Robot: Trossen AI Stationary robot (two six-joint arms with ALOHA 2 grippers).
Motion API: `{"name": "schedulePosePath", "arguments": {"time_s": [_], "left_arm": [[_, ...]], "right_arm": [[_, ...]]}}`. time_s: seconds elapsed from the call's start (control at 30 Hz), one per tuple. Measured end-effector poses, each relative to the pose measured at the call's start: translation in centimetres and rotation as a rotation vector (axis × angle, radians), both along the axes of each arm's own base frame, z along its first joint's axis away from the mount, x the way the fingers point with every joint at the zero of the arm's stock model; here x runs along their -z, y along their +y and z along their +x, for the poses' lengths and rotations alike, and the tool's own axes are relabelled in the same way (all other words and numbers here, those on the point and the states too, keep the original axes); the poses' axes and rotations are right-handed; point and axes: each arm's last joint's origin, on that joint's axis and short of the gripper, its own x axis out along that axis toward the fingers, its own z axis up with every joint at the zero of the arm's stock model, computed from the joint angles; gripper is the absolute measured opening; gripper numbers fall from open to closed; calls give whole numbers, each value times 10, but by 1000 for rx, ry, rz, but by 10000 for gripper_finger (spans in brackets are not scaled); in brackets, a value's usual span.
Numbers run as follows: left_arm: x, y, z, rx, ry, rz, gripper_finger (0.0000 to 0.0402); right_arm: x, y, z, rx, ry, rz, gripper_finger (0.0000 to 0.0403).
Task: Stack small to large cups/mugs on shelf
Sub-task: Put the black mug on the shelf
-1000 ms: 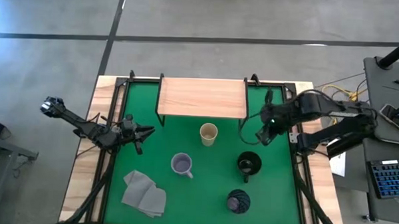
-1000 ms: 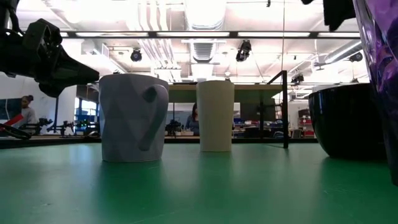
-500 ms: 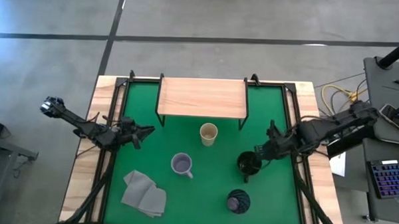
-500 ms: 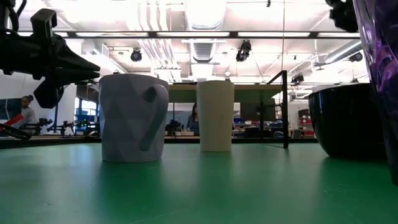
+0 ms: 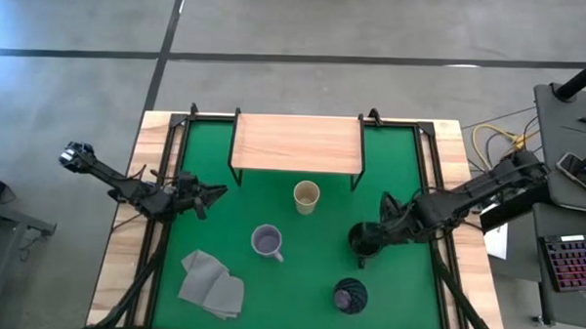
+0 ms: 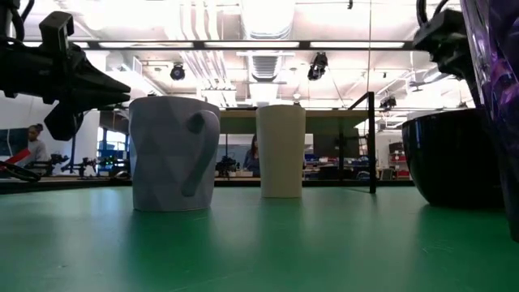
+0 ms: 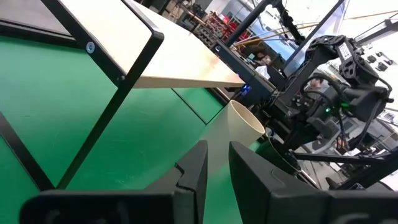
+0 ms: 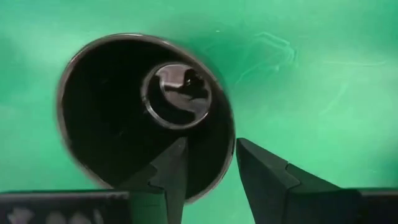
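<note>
The black mug stands on the green mat right of centre. My right gripper is open over it. In the right wrist view one finger is inside the mug and the other outside, astride the rim without plainly touching it. The cream cup stands in front of the shelf. The lavender-grey mug and the dark purple tumbler stand nearer. My left gripper hovers at the mat's left, its fingers a narrow gap apart, empty.
A folded grey cloth lies at the mat's near left. The shelf's black legs stand just behind the cream cup. The low view shows the lavender-grey mug, the cream cup and the black mug in a row.
My right gripper has gone from beside the shelf's right leg toward the table's near edge and down onto the black mug, ending astride its rim. My left gripper has turned a little in place. The cups have stayed where they were.
</note>
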Motion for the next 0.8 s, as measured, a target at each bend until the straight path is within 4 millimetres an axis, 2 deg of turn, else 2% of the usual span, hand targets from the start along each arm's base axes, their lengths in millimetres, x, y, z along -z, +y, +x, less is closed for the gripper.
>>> {"name": "schedulePosePath", "arguments": {"time_s": [0.3,0.43,0.57,0.8], "left_arm": [[0,0,0,0,1,1,52],[0,0,0,0,1,1,52],[0,0,0,0,2,2,52],[0,0,0,1,4,6,52]], "right_arm": [[10,4,8,-3,52,-21,141],[22,3,6,-8,112,-35,136],[27,4,7,-27,131,-42,106],[24,-2,9,-96,120,-61,22]]}}
